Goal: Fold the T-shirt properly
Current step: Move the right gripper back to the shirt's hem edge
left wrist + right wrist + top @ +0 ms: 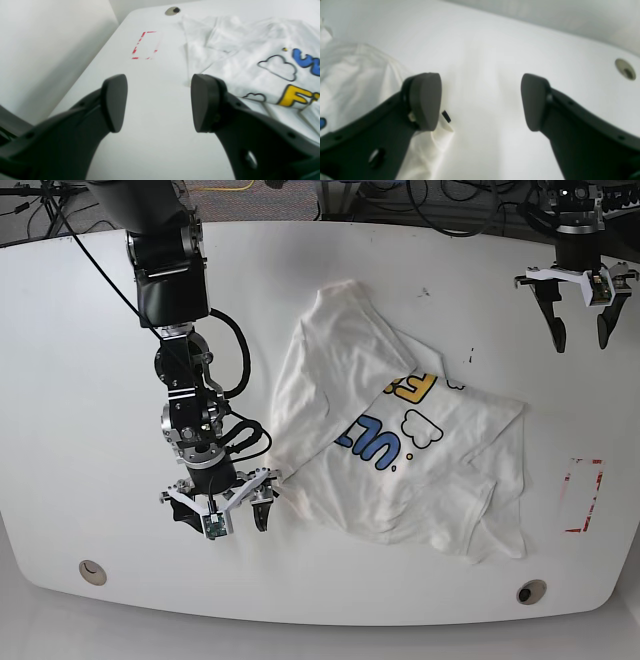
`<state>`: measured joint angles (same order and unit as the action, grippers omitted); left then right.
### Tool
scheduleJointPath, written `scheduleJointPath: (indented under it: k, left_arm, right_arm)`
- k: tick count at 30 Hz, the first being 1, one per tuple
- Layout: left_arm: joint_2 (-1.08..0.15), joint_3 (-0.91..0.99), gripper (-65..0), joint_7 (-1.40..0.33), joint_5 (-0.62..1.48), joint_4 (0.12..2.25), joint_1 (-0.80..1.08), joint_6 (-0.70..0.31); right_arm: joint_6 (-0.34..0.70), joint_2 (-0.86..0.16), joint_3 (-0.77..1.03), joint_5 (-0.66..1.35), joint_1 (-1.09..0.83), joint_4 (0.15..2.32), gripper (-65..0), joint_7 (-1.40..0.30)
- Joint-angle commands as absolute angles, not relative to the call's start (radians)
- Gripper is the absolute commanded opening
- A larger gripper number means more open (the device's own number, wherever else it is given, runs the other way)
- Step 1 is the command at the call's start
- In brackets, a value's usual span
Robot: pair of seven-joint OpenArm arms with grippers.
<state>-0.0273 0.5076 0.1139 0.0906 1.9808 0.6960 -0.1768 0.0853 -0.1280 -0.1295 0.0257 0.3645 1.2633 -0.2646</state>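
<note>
T-shirt (400,450) is lying rumpled mid-tabletop (80,380), partly folded over. Right gripper (222,515) sits spread wide right at its edge, pinching nothing. Left gripper (578,330) hangs spread, well apart from it.

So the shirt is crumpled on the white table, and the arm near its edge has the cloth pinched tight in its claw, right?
Not quite. The T-shirt does lie crumpled on the white table, but the right end effector beside its edge is open and holds nothing; the right wrist view shows bare table between its fingers.
</note>
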Motion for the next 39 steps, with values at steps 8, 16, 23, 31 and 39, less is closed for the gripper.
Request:
scheduleJointPath:
  k: [8, 16, 23, 31, 39]
  left_arm:
    - [-0.036, 0.504, -27.5, 0.148, 0.090, 1.995, 0.697, -0.175]
    - [-0.032, 0.510, -27.6, 0.154, 0.093, 1.997, 0.698, -0.175]
    - [-0.029, 0.509, -27.7, 0.143, 0.089, 1.993, 0.703, -0.177]
    - [-0.031, 0.503, -27.9, 0.132, 0.086, 1.984, 0.693, -0.178]
    - [-0.032, 0.500, -28.0, 0.137, 0.086, 1.979, 0.691, -0.176]
  right_arm:
    - [0.101, -0.130, -0.142, 0.042, 0.336, 1.348, -56.7, -0.291]
    - [0.259, -0.016, -0.155, 0.052, 0.354, 1.269, -37.1, -0.309]
    - [0.284, -0.023, -0.151, 0.067, 0.362, 1.195, -25.1, -0.312]
    - [0.274, -0.089, -0.149, 0.076, 0.319, 1.192, -29.9, -0.315]
    - [0.293, -0.096, -0.111, 0.073, 0.305, 1.149, -30.6, -0.286]
